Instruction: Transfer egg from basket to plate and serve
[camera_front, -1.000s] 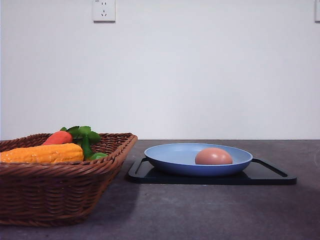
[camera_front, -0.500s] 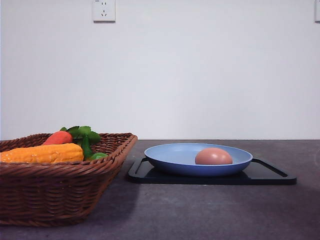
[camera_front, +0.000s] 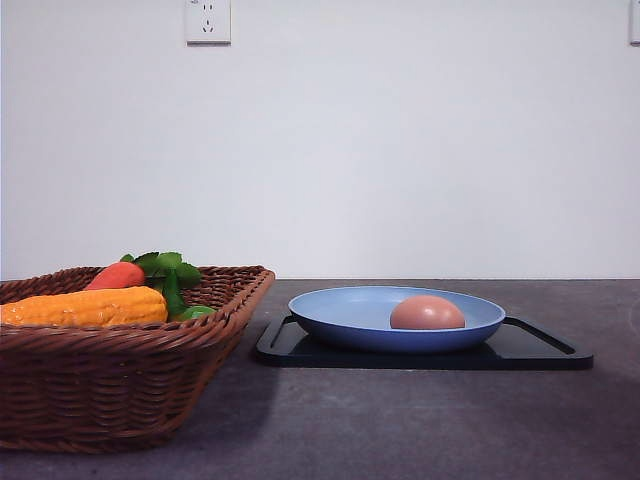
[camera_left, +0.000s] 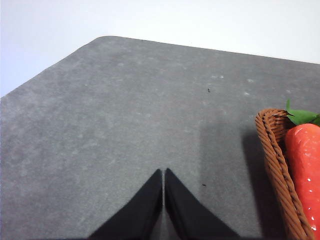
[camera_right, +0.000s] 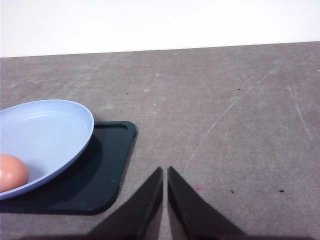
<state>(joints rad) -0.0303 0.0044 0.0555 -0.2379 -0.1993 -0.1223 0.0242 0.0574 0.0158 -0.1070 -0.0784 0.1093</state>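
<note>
The brown-orange egg lies in the light blue plate, right of its middle; the same egg and plate show in the right wrist view. The dark wicker basket stands at the left of the table. My right gripper is shut and empty over bare table, beside the tray and clear of the plate. My left gripper is shut with nothing in it, over bare table outside the basket's rim.
The plate rests on a flat black tray. A corn cob and a carrot with green leaves lie in the basket. Grey tabletop stretches in front; a white wall stands behind.
</note>
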